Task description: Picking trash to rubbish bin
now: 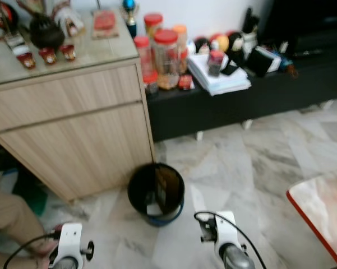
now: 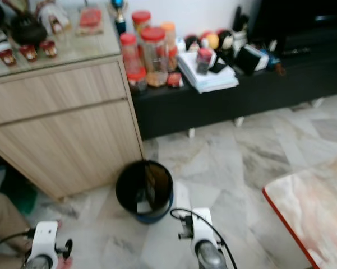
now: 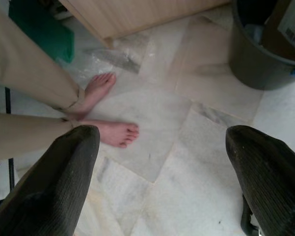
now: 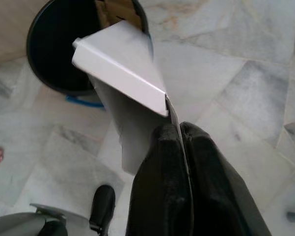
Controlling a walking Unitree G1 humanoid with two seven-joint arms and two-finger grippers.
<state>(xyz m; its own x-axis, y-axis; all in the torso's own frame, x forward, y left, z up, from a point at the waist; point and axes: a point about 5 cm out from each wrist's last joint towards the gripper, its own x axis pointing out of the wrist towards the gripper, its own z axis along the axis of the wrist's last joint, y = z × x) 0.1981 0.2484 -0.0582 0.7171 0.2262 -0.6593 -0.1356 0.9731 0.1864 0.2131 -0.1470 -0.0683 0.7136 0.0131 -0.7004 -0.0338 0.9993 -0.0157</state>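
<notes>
Right now the right gripper (image 4: 179, 142) has its fingers pinched tight on a folded white card (image 4: 120, 73), held just above and beside the rim of the black rubbish bin (image 1: 156, 193).

Inside the bin stands a brown cardboard piece (image 1: 168, 188) with a pale scrap at the bottom. Close beside the bin is the corner of a wooden cabinet (image 1: 73, 134), its tabletop crowded with ornaments; behind the bin runs a low black shelf (image 1: 241, 98) loaded with red-lidded jars (image 1: 165, 56) and a stack of papers (image 1: 218, 78). At the robot's left a person's bare feet (image 3: 105, 110) rest on the marble floor (image 1: 241, 162), near the left gripper (image 3: 162, 147), whose fingers are spread wide around nothing. At the right a red-edged tabletop corner (image 1: 319, 207) juts in; between it and the bin lies bare floor.
</notes>
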